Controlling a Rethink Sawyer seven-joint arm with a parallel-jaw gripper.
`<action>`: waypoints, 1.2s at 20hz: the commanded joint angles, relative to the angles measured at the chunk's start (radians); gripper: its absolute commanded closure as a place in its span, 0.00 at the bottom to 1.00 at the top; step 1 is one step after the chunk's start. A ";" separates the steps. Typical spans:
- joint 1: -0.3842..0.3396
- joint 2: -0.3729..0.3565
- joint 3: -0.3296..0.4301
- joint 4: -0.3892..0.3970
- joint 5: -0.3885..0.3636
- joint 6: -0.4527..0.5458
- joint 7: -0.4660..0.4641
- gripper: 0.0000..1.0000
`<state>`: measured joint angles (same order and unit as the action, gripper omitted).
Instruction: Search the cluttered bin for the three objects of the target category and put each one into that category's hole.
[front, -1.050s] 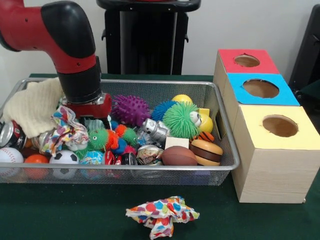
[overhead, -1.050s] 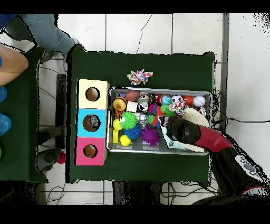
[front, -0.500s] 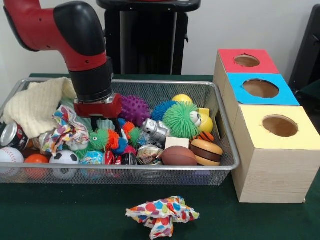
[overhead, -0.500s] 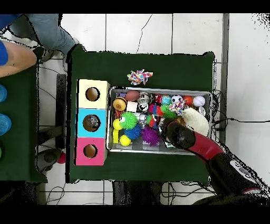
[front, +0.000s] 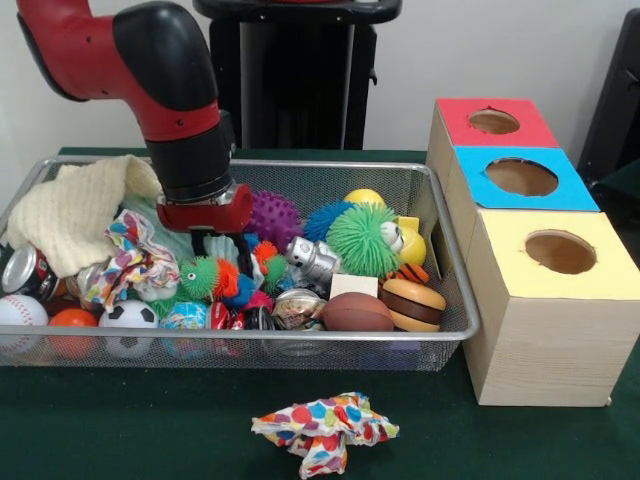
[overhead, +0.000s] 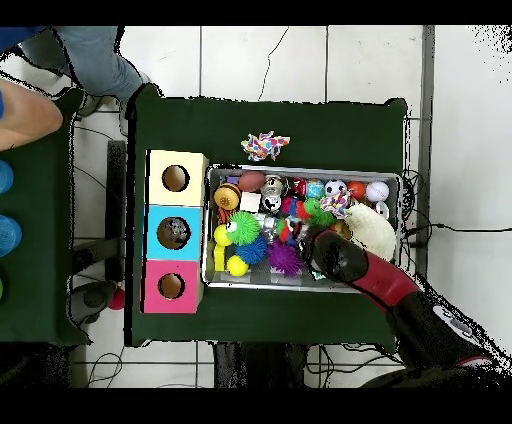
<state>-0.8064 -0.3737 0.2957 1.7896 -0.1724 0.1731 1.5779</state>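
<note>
Fingers of the gripper (front: 213, 243) are hidden among the toys, apart or together I cannot tell, low in the wire bin (front: 452, 285) between the purple spiky ball (front: 274, 214) and the patterned cloth (front: 130, 262), well apart from the three holed boxes (front: 556, 300)

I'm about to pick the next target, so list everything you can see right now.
Wire bin: 1, silver mesh, on the green table.
Boxes with holes: 3, red, blue, yellow, in a row beside the bin.
Patterned cloth: 1, multicolour, on the table outside the bin; a similar one inside.
Knit cloth: 1, cream, at the bin's end away from the boxes.
Spiky balls: green, purple, blue.
Sports balls: baseball, orange ball, soccer ball, brown football.
Toy hamburger: 1, by the football.
Metal cans: several, one beside the baseball.
Person: at the overhead view's corner.
Gripper: red and black, down among the toys; fingers hidden.
</note>
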 joint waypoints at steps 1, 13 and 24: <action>0.086 0.009 -0.008 0.056 0.052 0.140 0.163 0.00; 0.013 0.056 0.097 0.103 0.127 0.058 0.193 0.00; -0.044 0.102 0.166 0.144 0.152 -0.013 0.196 0.00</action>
<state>-0.8583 -0.3566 0.3433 1.8520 -0.0669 0.1725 1.5779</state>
